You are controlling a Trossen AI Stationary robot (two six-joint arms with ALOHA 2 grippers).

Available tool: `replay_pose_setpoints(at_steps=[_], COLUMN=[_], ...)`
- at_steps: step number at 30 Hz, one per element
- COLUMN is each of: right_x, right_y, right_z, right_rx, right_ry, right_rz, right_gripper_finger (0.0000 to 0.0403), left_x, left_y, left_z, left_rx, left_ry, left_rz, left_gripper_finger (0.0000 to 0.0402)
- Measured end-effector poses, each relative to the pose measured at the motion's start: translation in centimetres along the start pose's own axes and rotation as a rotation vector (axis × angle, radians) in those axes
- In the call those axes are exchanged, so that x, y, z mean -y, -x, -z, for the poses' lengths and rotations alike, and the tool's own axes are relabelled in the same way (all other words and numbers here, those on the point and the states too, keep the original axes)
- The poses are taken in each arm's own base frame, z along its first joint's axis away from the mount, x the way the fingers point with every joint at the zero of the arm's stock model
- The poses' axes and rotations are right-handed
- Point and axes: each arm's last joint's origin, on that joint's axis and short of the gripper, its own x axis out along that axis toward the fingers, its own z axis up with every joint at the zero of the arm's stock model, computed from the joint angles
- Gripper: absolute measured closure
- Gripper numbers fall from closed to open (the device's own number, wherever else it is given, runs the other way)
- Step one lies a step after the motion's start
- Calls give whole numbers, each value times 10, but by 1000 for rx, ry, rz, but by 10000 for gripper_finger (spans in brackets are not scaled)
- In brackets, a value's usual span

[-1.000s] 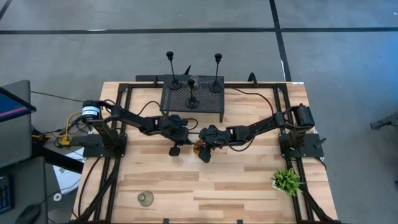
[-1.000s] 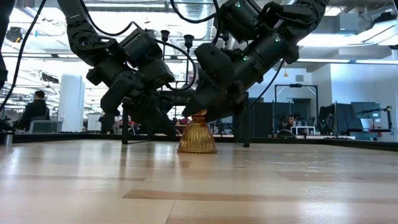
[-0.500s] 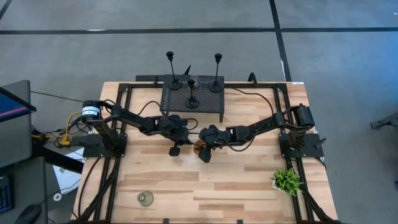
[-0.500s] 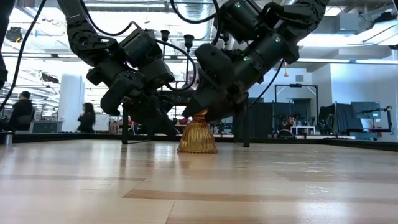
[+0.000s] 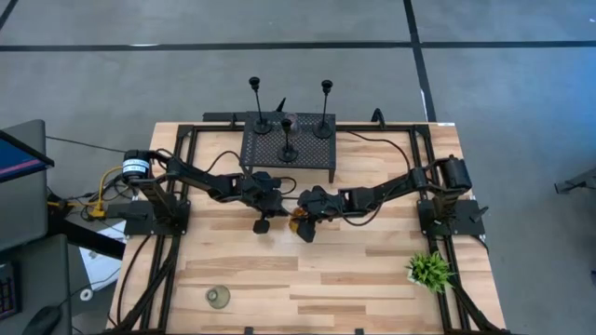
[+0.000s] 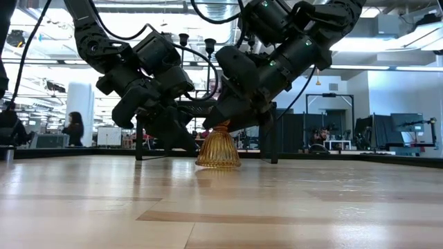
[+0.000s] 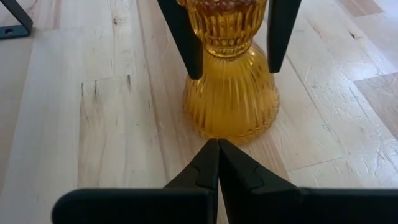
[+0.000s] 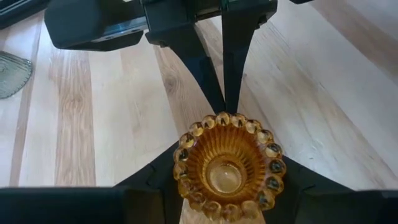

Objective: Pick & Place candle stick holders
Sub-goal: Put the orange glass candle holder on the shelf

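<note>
The amber candle holder (image 5: 297, 221) is a ribbed glass piece with a flared base, at the table's middle. My right gripper (image 5: 304, 223) is shut on it, with one finger on each side of its upper part. My left gripper (image 5: 262, 221) is shut and empty. Its tips (image 7: 217, 155) lie just left of the holder; I cannot tell whether they touch it. Three slim black holders (image 5: 289, 140) and a pink one (image 5: 287, 119) stand on the black rack (image 5: 312, 154). A grey-green holder (image 5: 218, 296) stands near the front left. My right gripper pinches the amber holder between its two fingers (image 7: 188, 43), on opposite sides just below the scalloped cup rim (image 8: 227, 121). The fingers slant down from the table's right side. The holder stays nearly upright, its base (image 6: 218, 160) at or barely above the table.
The black perforated rack stands on legs at the table's far middle. A small green plant (image 5: 428, 270) sits near the front right. Both arms crowd the middle; bare wood lies toward the near edge. People show in the room behind in the low view.
My right gripper has moved the amber holder a little toward the table's left, and its base has come up slightly. My left gripper has kept still and shut.
</note>
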Motion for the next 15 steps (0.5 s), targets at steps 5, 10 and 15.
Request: replay_pose_setpoints(at_steps=[5, 10, 15], right_x=[-1, -4, -5], right_y=[7, 28, 50], right_z=[-2, -14, -24], right_rx=[-17, 2, 21], right_ry=[20, 22, 20], right_rz=[-2, -8, -10], right_gripper_finger=[252, 259, 272], left_x=[0, 0, 0], left_y=[0, 0, 0], left_z=[0, 1, 1], left_rx=[-2, -7, -8], left_ry=[1, 2, 3], left_rz=[1, 2, 2], left_gripper_finger=[395, 395, 395])
